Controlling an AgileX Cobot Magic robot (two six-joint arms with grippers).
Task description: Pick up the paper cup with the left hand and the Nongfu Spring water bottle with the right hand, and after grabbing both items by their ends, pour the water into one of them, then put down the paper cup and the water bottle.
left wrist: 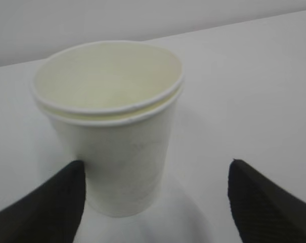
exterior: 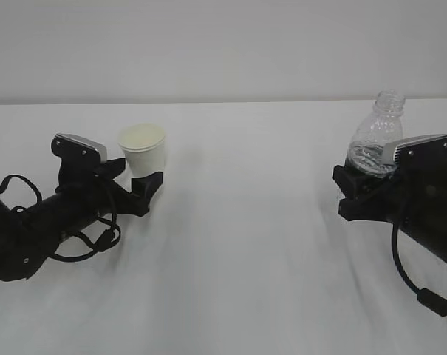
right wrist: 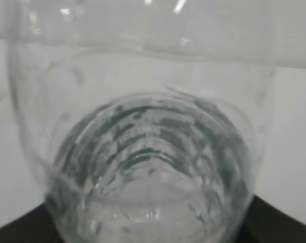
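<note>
On the white counter (exterior: pixel 238 222) we see the cup (exterior: pixel 143 150) standing upright between the fingers of the left hand (exterior: pixel 138 181). That hand is spread wide: in the left wrist view one finger (left wrist: pixel 51 202) lies against the cup's lower wall, while the other (left wrist: pixel 264 202) stands well apart. At right, we find the bottle (exterior: pixel 377 137) upright within the right hand (exterior: pixel 356 188), which closes around its lower body; water (right wrist: pixel 142 217) sits at its base.
</note>
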